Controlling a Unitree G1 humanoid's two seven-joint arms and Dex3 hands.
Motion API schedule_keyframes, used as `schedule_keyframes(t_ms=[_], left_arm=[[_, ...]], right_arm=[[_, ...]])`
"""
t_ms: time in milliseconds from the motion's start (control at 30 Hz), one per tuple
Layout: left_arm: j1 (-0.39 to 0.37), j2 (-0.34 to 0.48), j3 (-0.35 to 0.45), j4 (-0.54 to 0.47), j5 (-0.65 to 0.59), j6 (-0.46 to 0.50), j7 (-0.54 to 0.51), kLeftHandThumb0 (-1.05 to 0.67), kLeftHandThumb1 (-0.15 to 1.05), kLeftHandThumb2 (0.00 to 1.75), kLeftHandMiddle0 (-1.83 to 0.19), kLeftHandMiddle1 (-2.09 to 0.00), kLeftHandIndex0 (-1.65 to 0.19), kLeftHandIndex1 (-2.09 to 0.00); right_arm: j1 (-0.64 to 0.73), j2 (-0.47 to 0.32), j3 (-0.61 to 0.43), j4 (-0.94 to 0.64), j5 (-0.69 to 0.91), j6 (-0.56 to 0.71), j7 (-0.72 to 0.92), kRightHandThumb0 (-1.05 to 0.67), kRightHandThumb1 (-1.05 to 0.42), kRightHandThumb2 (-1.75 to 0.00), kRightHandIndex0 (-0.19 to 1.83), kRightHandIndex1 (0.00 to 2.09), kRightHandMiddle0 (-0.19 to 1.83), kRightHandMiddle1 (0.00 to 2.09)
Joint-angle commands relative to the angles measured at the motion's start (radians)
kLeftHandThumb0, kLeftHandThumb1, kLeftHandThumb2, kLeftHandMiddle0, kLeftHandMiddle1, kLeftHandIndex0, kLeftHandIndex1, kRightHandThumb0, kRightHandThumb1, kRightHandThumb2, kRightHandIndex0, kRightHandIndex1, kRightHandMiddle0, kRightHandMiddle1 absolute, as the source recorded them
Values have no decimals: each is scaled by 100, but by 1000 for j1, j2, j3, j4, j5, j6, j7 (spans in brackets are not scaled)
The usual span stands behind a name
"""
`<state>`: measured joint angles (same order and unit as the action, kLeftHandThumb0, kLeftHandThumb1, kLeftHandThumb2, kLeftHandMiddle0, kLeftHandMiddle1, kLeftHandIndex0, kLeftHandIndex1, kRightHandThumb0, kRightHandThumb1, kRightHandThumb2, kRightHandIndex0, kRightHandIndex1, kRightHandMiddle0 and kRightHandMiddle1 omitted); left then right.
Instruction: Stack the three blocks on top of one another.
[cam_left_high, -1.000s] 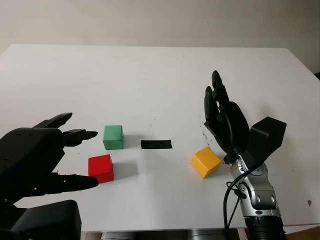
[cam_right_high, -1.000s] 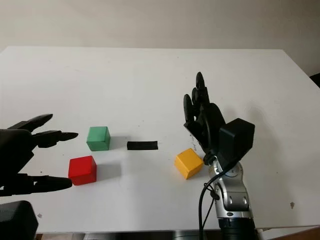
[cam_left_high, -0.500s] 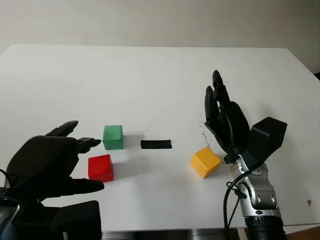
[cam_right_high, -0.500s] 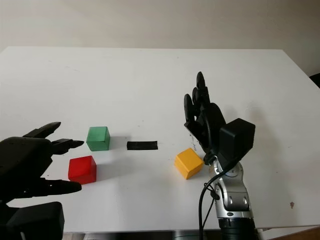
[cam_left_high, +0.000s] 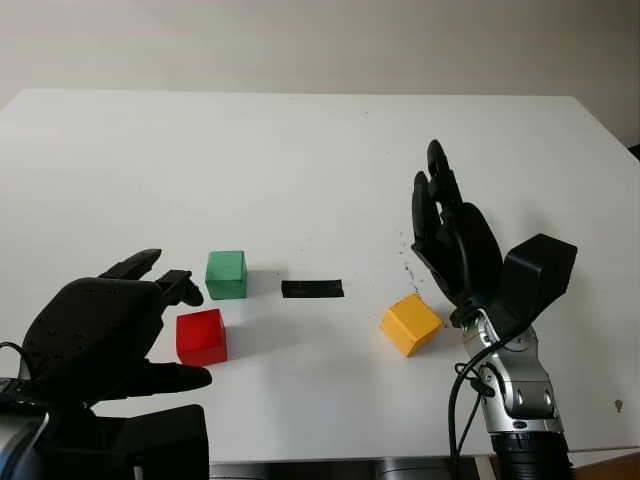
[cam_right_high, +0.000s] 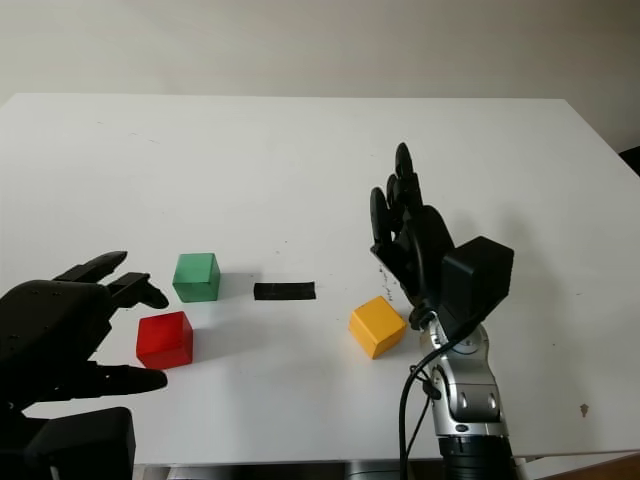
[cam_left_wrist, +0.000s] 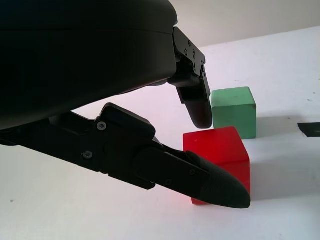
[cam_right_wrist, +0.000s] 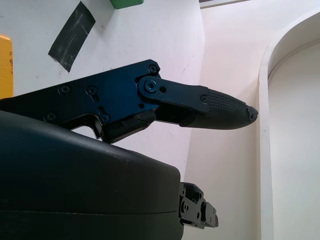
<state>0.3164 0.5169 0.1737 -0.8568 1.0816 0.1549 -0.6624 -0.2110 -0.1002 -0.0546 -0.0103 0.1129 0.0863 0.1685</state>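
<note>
Red, green and yellow are the three colours I am working with, and none of the blocks is stacked: each sits on its own on the white table (cam_left_high: 300, 150). The red block (cam_left_high: 201, 336) lies toward the near left, with the green block (cam_left_high: 226, 274) just beyond it and a little to its right, close but not touching from what I can see. A short strip of black tape (cam_left_high: 312, 289) is stuck flat on the table to the right of the green block, between it and the yellow block (cam_left_high: 411, 324), which sits turned at an angle, well apart from the other two. My left hand (cam_left_high: 110, 330) is at the near left, just beside the red block, and it holds nothing; its fingers reach toward the block from the left, one fingertip (cam_left_wrist: 220, 187) passing in front of the block's near face and another (cam_left_wrist: 200, 112) hanging over its far top edge in the left wrist view, but I cannot tell whether either touches it. My right hand (cam_left_high: 450, 240) stands upright just to the right of the yellow block and slightly beyond it, palm side turned toward the blocks, fingers pointing up and away from me, unclenched and holding nothing. In the right wrist view I can see an edge of the yellow block at the border and the tape strip (cam_right_wrist: 71, 36) beyond it.
</note>
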Motion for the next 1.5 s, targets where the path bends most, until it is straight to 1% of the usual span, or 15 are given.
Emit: schedule_keyframes(t_ms=[0,133,333,433,533,767,900,1033,1067,1133,1233,1467], left_arm=[[2,-10,-1,7,25,-14,20,-88,102,5,-19,-6,-25,-99],[-4,-23,-9,18,71,-26,17,-87,102,6,-17,-5,-20,-99],[-10,-39,-18,41,79,-40,22,-88,103,6,-17,-6,-19,-91],[-13,-41,-19,50,73,-46,21,-87,103,6,-19,-6,-21,-90],[-20,-33,-14,57,59,-54,11,-83,102,5,-19,-6,-22,-88],[-31,-22,-4,55,-3,-55,-27,-75,100,5,-17,-5,-21,-86],[-32,-25,-6,56,-9,-49,-36,-71,96,4,-18,-5,-24,-90],[-28,-20,-6,65,-10,-59,-23,-64,95,5,-20,-6,-27,-94],[-28,-20,-6,66,-9,-60,-22,-62,95,5,-20,-6,-27,-96],[-24,-14,-7,68,7,-71,-12,-57,95,5,-22,-6,-26,-109],[-21,-7,-8,71,27,-87,-5,-52,95,6,-24,-6,-25,-118],[-12,-15,-12,75,53,-116,37,-42,95,6,-25,-6,-27,-120]], right_arm=[[-5,-8,-7,-10,1,-9,-2,-74,-105,-61,-19,0,-19,0],[-3,-11,-7,-15,-1,-6,-2,-75,-105,-60,-19,0,-19,0],[-1,-11,-9,-17,6,-6,3,-74,-105,-61,-19,0,-19,0],[1,-10,-8,-21,1,-3,-2,-75,-105,-61,-19,0,-19,0],[3,-8,-8,-23,3,-5,-4,-75,-105,-60,-19,0,-19,0],[4,-6,-11,-27,5,-1,-9,-74,-105,-61,-19,0,-19,0],[5,-10,-10,-31,4,5,-11,-74,-105,-61,-19,0,-19,0],[4,-10,-12,-30,6,1,-9,-74,-105,-61,-19,0,-19,0],[4,-10,-13,-31,9,2,-8,-74,-105,-61,-19,0,-19,0],[4,-8,-14,-32,12,6,-10,-74,-105,-61,-19,0,-19,0],[3,-7,-15,-32,11,6,-14,-75,-105,-60,-19,0,-19,0],[-2,-6,-19,-27,12,2,-12,-75,-105,-60,-19,0,-19,0]])
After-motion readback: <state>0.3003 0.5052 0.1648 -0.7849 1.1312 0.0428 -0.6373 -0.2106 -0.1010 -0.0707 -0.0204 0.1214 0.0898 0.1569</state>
